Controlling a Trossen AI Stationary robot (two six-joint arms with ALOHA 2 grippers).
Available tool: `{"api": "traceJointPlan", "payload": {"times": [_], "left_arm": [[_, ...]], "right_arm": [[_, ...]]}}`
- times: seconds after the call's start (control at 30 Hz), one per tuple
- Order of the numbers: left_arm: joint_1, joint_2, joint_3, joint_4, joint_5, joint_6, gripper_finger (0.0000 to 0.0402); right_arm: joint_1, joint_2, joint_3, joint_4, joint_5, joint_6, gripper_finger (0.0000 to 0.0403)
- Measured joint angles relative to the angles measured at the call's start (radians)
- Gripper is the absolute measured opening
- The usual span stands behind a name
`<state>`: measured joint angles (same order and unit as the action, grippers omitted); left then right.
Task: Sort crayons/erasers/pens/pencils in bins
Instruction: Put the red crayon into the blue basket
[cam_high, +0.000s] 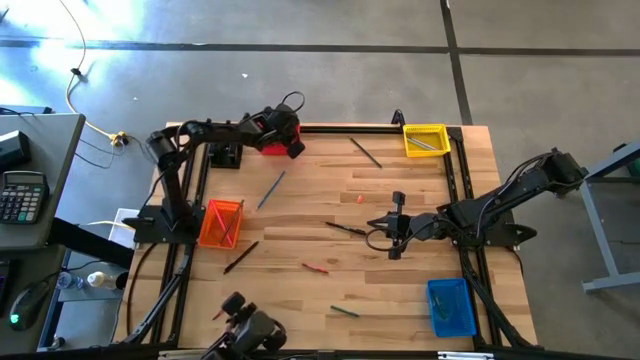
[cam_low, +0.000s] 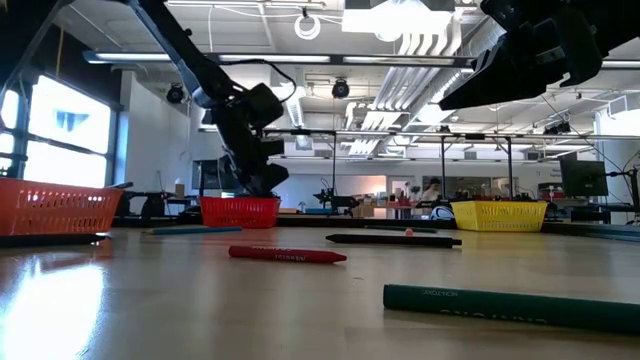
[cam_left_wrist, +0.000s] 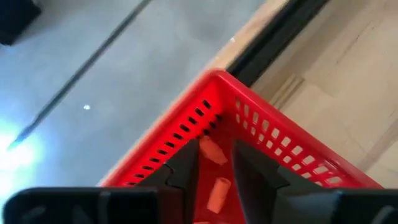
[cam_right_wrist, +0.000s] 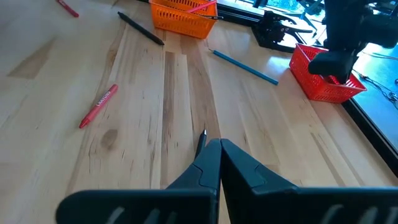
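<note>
My left gripper (cam_left_wrist: 215, 148) stands open above the red bin (cam_left_wrist: 261, 118) at the table's far left (cam_high: 272, 143), its fingers pointing down into the bin. Two pink-orange erasers show in the gap between the fingers: one (cam_left_wrist: 211, 151) by the fingertips, one (cam_left_wrist: 217, 194) farther back. Neither is touched by a finger. My right gripper (cam_right_wrist: 219, 144) is shut and hangs over the table's middle right (cam_high: 396, 226). The end of a black pen (cam_right_wrist: 201, 142) lies on the wood below it.
The orange bin (cam_high: 221, 222) is at the left, the yellow bin (cam_high: 425, 140) at the far right and the blue bin (cam_high: 450, 306) at the near right. A blue pen (cam_high: 270, 190), black pens (cam_high: 240, 257), a red crayon (cam_high: 315, 268), a green stick (cam_high: 345, 311) and an eraser (cam_high: 360, 198) lie loose on the wood.
</note>
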<state>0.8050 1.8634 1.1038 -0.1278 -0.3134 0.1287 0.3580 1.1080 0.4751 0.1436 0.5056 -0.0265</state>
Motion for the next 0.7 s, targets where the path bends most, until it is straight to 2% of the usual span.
{"api": "traceJointPlan", "payload": {"times": [0.13,0.27,0.43,0.53,0.7], "left_arm": [[-0.010,-0.057,0.000,-0.032,-0.035,0.006,0.0105],[-0.025,-0.144,-0.004,-0.068,-0.048,0.012,0.0102],[-0.096,-0.280,-0.066,-0.071,-0.028,0.061,0.0066],[-0.156,-0.364,-0.143,-0.031,-0.012,0.076,0.0039],[-0.276,-0.516,-0.321,0.129,0.010,0.084,0.0004]], "right_arm": [[0.000,0.000,0.000,0.000,0.000,0.000,0.0000],[0.000,0.000,0.000,0.000,0.000,0.000,0.0000],[0.000,0.000,0.000,0.000,0.000,0.003,0.0000],[-0.003,0.000,0.000,0.009,0.001,0.002,0.0000],[-0.025,0.000,0.000,0.019,-0.001,0.028,0.0000]]}}
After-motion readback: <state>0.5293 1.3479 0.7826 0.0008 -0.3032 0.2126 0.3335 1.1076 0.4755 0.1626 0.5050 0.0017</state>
